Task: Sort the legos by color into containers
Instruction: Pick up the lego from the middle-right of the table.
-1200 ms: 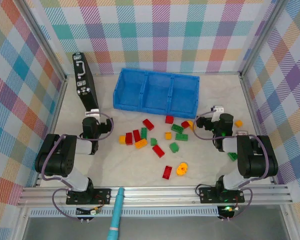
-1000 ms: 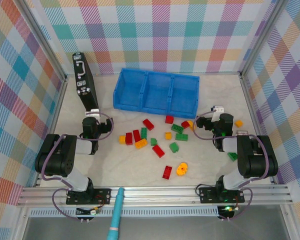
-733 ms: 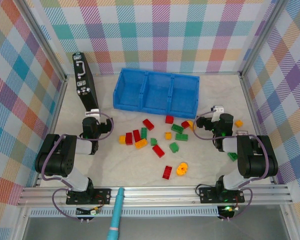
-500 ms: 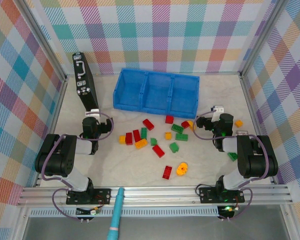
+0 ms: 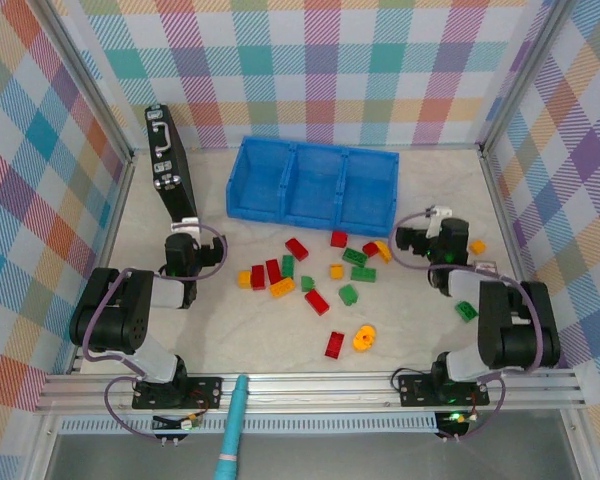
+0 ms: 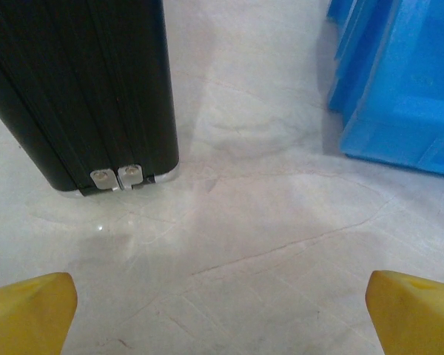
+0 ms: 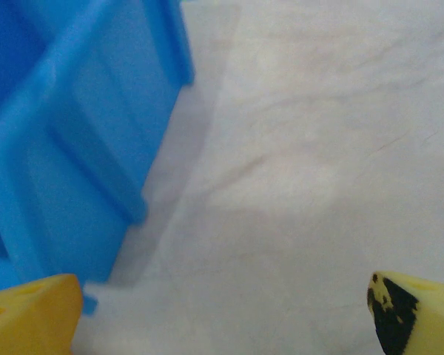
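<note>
Desk (image 5: 250, 330): pale, marble-veined stone look.
Walls (image 5: 310, 60): pastel plaid cloth on three sides.
Legos (image 5: 317, 301): red, green and orange, scattered mid-desk, just in front of the blue tray (image 5: 280, 212).
Black case (image 5: 165, 165): markings too small to read.
Left fingers (image 6: 29, 314): spread wide, empty.
Right fingers (image 7: 29, 307): spread wide, empty.

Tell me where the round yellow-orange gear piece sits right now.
In the top external view, the gear piece lies on the table toward the near edge, right of centre, just to the right of a lone red brick.
</note>
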Controlling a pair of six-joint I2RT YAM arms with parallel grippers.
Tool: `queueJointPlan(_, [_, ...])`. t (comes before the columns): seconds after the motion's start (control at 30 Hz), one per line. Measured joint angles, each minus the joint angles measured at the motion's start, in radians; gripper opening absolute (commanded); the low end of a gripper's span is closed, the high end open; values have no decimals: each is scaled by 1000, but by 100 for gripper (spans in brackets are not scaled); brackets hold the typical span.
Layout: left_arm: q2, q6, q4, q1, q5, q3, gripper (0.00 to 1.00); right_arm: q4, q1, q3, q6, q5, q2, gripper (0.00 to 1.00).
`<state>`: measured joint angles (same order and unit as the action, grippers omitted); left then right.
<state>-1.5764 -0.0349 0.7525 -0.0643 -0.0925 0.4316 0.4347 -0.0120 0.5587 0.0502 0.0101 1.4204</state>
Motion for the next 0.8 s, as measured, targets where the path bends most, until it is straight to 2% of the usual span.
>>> queueJointPlan(0.13, [87, 15, -306, -40, -99, 172, 100, -272, 0, 199, 58, 61, -122, 99])
queueJointPlan(0.3, [220, 32, -596, -200, -248, 410, 100, -574, 0, 346, 163, 114, -165, 99])
queueJointPlan(0.47, [256, 39, -777, -335, -280, 556, 100, -842, 0, 365, 272, 147, -146, 99])
queueJointPlan(0.57, [285, 42, -843, -350, -268, 578, 100, -939, -11, 365, 309, 164, -146, 99])
queueJointPlan(0.63, [311, 43, -870, -350, -264, 580, 100, -978, -47, 365, 325, 155, -148, 99])
queueJointPlan(0.8, [353, 43, -898, -350, -256, 580, 100, -1013, -241, 365, 370, 81, -159, 100])
